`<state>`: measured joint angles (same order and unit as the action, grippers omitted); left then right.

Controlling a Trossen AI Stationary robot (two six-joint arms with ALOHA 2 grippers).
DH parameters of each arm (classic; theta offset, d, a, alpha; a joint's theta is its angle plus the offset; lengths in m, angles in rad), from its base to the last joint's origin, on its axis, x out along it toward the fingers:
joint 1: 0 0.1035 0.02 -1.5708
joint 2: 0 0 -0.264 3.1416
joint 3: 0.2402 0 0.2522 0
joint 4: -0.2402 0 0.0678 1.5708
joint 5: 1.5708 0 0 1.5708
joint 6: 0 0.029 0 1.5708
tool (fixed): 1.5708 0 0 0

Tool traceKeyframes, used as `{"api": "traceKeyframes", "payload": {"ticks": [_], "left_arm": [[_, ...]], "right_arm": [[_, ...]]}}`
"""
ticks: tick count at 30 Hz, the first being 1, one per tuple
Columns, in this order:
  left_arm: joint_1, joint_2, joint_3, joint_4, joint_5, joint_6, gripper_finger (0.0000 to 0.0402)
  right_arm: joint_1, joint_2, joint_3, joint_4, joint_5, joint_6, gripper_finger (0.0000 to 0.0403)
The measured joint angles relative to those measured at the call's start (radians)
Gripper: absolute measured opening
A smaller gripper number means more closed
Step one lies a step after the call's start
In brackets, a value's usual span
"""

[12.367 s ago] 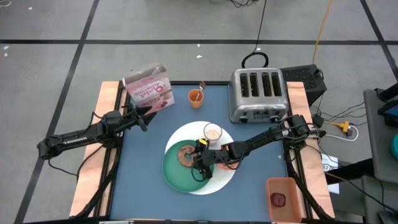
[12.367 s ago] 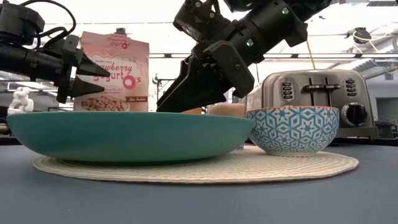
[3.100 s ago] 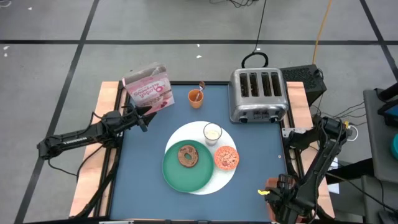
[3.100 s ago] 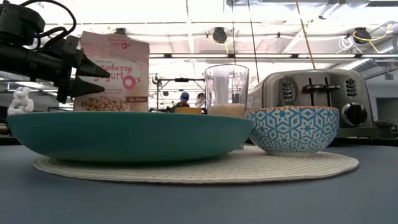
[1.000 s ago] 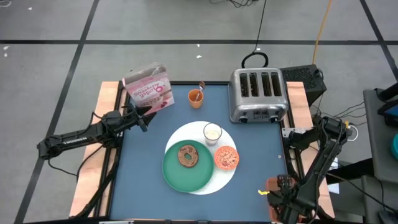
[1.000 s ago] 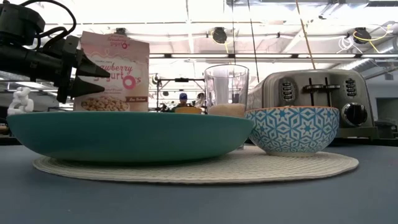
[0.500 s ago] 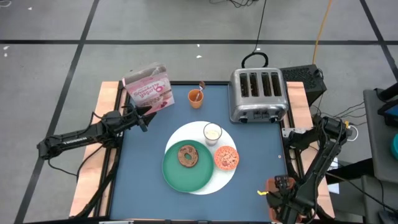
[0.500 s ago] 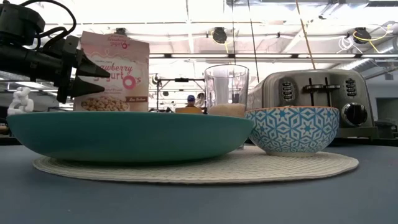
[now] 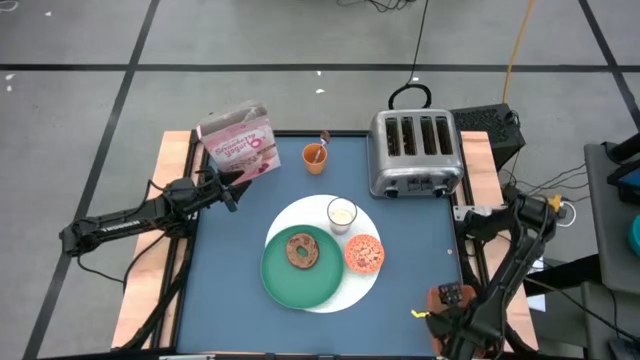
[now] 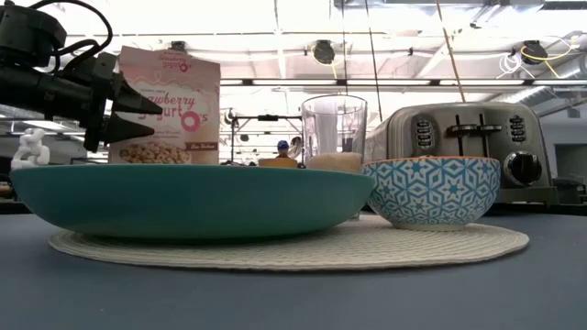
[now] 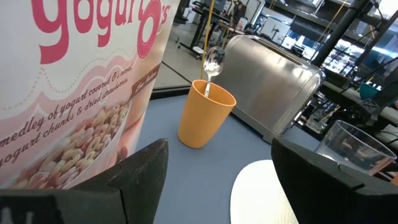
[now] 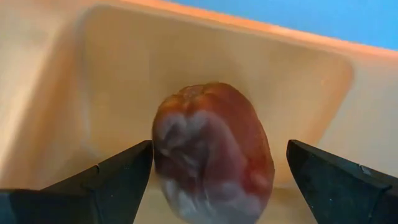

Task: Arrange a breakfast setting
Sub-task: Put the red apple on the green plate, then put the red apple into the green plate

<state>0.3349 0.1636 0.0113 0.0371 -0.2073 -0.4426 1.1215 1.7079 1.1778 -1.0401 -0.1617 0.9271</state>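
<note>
Your right gripper: fingers spread wide, either side of the dark red fruit, not touching it; fruit sits in a shallow tan tray at table's right-front corner. Left gripper also released, beside the pink cereal box, facing an orange plastic cup w/ metal spoon.

We read this as a lab or workshop hall: taped grey floor, cables trailing, exposed ceiling beams, racks and equipment behind the blue table.
</note>
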Motion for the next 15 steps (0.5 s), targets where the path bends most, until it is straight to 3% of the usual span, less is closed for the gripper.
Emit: {"api": "traceKeyframes", "payload": {"ticks": [3, 8, 15], "left_arm": [[0.000, 0.000, 0.000, 0.000, 0.000, 0.000, 0.0287], [0.000, 0.000, 0.000, 0.000, 0.000, -0.001, 0.0287], [0.000, 0.000, 0.000, 0.000, 0.000, -0.003, 0.0287]], "right_arm": [[0.000, 0.031, 0.000, 0.001, -0.003, -0.005, 0.0364], [0.000, 0.081, 0.000, 0.003, -0.106, -0.024, 0.0361], [-0.001, 0.117, 0.000, 0.015, -0.150, -0.029, 0.0315]]}}
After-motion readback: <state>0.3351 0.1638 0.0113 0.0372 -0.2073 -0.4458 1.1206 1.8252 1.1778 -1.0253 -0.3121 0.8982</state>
